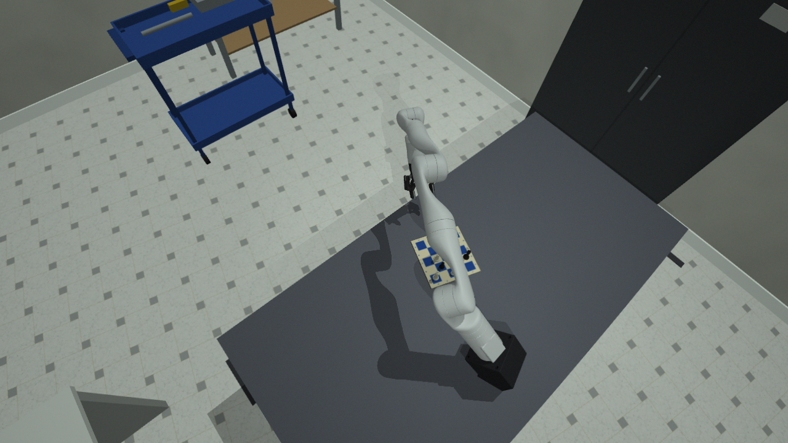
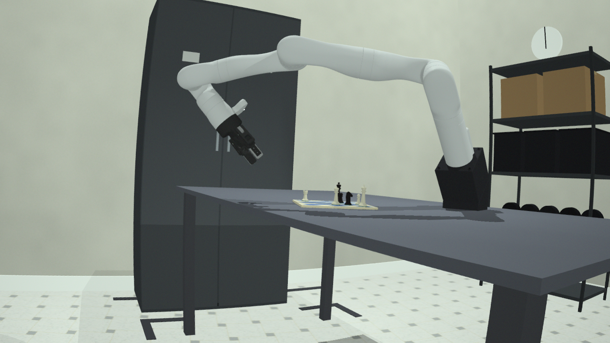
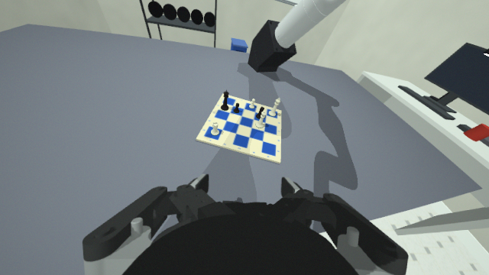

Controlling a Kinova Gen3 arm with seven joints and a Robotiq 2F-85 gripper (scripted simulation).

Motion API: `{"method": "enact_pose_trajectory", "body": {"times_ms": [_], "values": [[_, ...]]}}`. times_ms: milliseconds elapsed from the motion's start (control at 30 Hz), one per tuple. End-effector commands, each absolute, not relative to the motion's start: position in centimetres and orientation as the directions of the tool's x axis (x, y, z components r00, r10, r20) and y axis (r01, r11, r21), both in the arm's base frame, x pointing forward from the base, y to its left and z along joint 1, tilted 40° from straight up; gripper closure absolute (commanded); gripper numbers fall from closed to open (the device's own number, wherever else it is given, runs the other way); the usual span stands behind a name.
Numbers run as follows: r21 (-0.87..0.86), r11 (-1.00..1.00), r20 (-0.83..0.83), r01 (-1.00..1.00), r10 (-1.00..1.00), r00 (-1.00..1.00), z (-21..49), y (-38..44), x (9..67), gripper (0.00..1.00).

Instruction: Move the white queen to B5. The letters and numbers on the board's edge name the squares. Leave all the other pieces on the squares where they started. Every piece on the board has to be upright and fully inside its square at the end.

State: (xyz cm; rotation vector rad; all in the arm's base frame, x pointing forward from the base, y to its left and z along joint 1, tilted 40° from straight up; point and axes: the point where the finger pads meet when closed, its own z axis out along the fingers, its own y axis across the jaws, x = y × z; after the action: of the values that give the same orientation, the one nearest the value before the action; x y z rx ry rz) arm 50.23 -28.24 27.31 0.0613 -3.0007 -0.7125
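Find gripper (image 2: 251,155) spread wide, pinching nothing, hung high over table (image 2: 426,238) edge, tilted toward board (image 3: 238,141) at 12 o'clock in wrist view. Judge this a stand-off pose: keeps every piece in sight and fingers ready before reaching in. Take queen (image 3: 260,120) for the taller cream piece in far right corner, upright, slim, flared base; crown too small to confirm. Note black knight (image 3: 260,111) just beside at 8 o'clock, so little finger room there. Note shorter cream piece at 2 o'clock from board centre, likely bishop. Cannot read edge letters.
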Motion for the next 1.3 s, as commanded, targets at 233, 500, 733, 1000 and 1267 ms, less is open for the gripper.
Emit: {"method": "enact_pose_trajectory", "body": {"times_ms": [233,500,733,1000,1267], "values": [[0.489,0.871,-0.036,-0.036,-0.021,-0.999,28.1,-28.6,49.3,0.00],[0.529,0.848,-0.113,-0.043,0.020,-0.993,28.8,-28.0,48.7,0.00],[0.581,0.813,-0.206,-0.031,0.110,-0.972,29.8,-26.6,47.4,0.00],[0.626,0.780,-0.265,0.010,0.225,-0.938,30.5,-24.8,45.8,0.00],[0.674,0.729,-0.292,0.122,0.414,-0.862,30.1,-22.4,43.0,0.00]]}}
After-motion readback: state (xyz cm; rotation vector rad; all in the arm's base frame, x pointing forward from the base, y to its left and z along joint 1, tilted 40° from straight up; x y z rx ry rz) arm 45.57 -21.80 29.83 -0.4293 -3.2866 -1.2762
